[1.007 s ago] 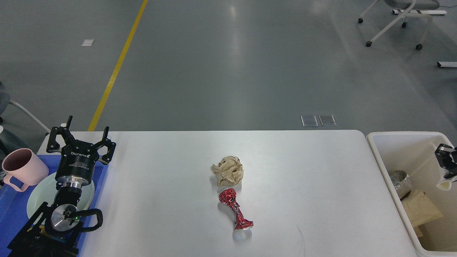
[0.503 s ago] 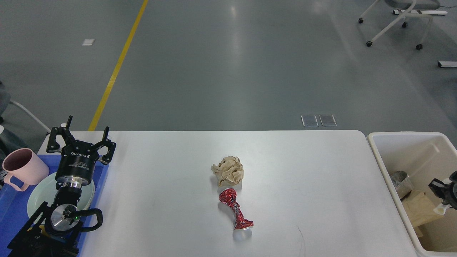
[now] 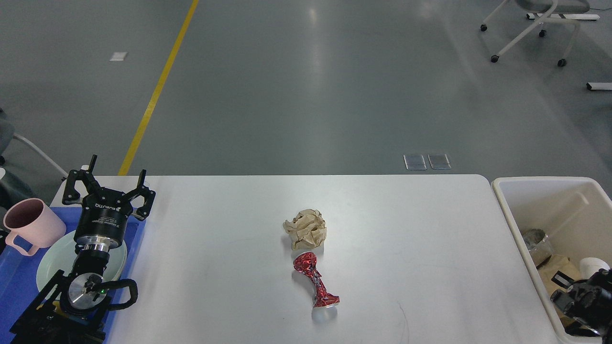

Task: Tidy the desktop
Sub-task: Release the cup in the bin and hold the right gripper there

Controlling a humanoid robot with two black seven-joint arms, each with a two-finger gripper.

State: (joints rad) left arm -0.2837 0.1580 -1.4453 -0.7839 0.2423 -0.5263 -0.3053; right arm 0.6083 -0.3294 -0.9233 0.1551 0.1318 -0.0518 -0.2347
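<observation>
A smooth, faintly glossy finish is shown by the desktop (image 3: 406,224); crumpled matt paper (image 3: 306,229) and a crushed, shiny metal can (image 3: 316,282) are seen.

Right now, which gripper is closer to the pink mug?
Left. The left gripper hovers open over the blue tray, just right of the pink mug. The right gripper is far across the desktop, low inside the cream bin.
</observation>
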